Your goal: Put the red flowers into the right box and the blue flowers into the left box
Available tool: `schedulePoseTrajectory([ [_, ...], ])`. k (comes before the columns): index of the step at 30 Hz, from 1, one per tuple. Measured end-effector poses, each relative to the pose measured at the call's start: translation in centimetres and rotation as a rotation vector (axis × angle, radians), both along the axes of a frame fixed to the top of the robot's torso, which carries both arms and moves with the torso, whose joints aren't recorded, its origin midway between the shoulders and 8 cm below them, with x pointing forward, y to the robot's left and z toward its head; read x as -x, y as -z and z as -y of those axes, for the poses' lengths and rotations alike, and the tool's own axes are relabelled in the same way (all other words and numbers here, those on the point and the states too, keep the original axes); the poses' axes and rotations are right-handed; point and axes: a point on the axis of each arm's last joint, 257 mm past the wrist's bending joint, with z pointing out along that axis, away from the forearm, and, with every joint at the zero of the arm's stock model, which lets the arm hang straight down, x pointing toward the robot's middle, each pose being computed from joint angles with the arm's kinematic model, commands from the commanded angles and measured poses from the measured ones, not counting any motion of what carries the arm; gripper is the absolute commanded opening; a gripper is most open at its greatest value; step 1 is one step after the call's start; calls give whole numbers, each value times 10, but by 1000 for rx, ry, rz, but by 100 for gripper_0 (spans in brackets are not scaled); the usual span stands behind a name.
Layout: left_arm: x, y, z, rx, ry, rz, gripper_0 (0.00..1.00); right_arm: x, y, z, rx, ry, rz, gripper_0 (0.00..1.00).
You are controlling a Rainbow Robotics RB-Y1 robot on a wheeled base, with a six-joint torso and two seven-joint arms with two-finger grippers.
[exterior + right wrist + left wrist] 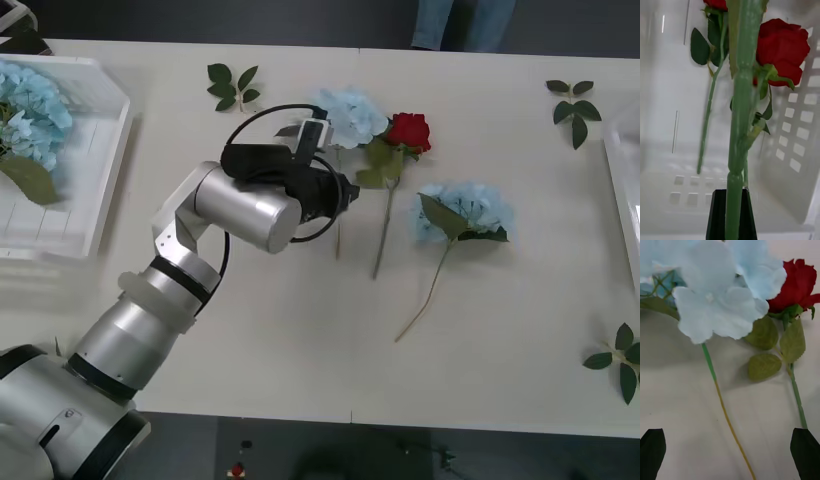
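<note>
Hovering spread-fingered over the white tabletop, the left claw straddles the thin stem of a pale sky-blue artificial hydrangea, its black fingertips well clear, though a deep-red fabric rose lies just beside. The right claw is clenched on another red rose's green stem inside a white slotted-wall box, where a red rose already lies.

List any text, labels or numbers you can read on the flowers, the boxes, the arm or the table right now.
None: no readable word, number, brand or sign.
Left box: plain white, no label.
Blue flowers and red rose on the table: no tags.
Left pincer, open above the blue flower's stem: no marking.
Right pincer, shut on a rose stem: no marking.
</note>
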Motion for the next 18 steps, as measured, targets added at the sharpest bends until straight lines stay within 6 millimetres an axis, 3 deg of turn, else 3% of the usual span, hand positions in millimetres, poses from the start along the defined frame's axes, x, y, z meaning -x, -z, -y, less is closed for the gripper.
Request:
schedulePoseTrajectory([
  [6,6,13,10,-91,16,30,97,8,2,13,8,32,-9,0],
  [7,8,17,11,-93,13,21,96,8,2,13,8,32,-9,11],
  [8,10,23,12,-96,11,9,96,8,2,13,8,31,-9,44],
  [9,11,28,13,-99,11,0,97,8,2,13,8,31,-9,58],
  [11,13,38,15,-105,7,-15,96,8,2,13,8,31,-9,97],
  [14,14,49,14,-121,2,-33,96,7,2,12,6,32,-7,100],
  [18,16,56,12,-128,-3,-47,75,6,1,10,-5,32,-2,100],
])
